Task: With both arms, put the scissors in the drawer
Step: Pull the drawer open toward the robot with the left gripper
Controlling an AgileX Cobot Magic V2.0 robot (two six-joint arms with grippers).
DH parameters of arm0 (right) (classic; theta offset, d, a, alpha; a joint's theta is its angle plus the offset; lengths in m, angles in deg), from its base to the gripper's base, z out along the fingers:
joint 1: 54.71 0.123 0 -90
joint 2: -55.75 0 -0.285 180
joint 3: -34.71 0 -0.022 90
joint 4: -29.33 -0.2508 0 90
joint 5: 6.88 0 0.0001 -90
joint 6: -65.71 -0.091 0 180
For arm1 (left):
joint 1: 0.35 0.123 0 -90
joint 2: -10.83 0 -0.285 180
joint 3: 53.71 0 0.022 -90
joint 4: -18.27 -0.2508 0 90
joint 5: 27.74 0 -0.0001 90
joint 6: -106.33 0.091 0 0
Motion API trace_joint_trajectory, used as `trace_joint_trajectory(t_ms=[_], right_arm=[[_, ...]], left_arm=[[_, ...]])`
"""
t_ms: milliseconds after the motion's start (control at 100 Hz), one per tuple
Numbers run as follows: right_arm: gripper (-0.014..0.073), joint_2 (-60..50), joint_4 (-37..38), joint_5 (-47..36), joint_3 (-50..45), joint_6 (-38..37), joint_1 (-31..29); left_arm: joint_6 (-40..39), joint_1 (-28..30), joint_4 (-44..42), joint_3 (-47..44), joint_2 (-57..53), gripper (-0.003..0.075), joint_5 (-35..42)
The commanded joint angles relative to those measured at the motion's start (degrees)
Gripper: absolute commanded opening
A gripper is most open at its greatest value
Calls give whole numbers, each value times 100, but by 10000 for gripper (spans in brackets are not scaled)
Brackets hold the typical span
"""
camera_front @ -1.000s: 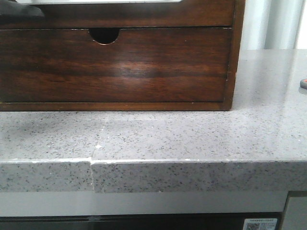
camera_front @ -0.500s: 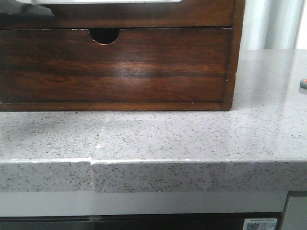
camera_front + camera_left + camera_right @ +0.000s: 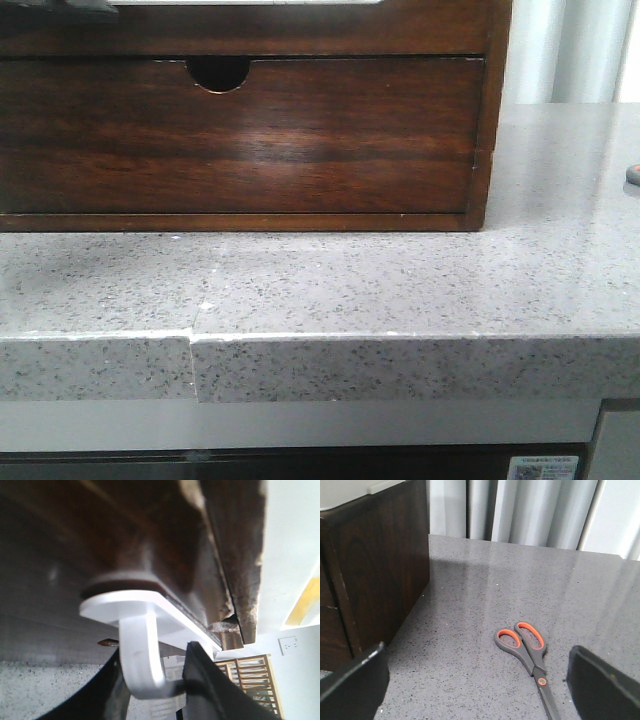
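Observation:
The scissors (image 3: pixel 530 655), grey with orange-lined handles, lie flat on the grey counter; only a handle end shows at the front view's right edge (image 3: pixel 633 172). My right gripper (image 3: pixel 477 680) is open above them, and they lie nearer one finger. The drawer (image 3: pixel 300 30), the upper glossy dark-brown front with a pale cut-out on its top edge, looks closed. My left gripper (image 3: pixel 152 675) is closed around a white hook (image 3: pixel 142 655) stuck on dark wood (image 3: pixel 65 540), one finger on each side. Only a sliver of it shows in the front view (image 3: pixel 75 5).
A lower drawer front with a half-round notch (image 3: pixel 218 72) sits under the upper one. The cabinet's side wall (image 3: pixel 375 565) stands close to one right finger. The speckled counter (image 3: pixel 400 280) has a front edge and a seam. Curtains (image 3: pixel 530 510) hang behind.
In the front view the dark shape of my left gripper at the top left has moved up and slightly right, nearly out of frame. The cabinet and scissors have not moved.

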Motion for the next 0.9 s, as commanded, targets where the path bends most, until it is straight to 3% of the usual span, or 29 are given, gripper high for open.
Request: trace_joint_trajectory(t_ms=[0, 470, 890], right_arm=[[652, 90, 27, -483, 202, 10, 10], [652, 90, 27, -483, 202, 10, 10], [652, 90, 16, -473, 202, 10, 10]], left_arm=[[104, -18, 327, 195, -88, 132, -400], [104, -18, 327, 195, -88, 132, -312], [104, 368, 236, -305, -277, 132, -1336]])
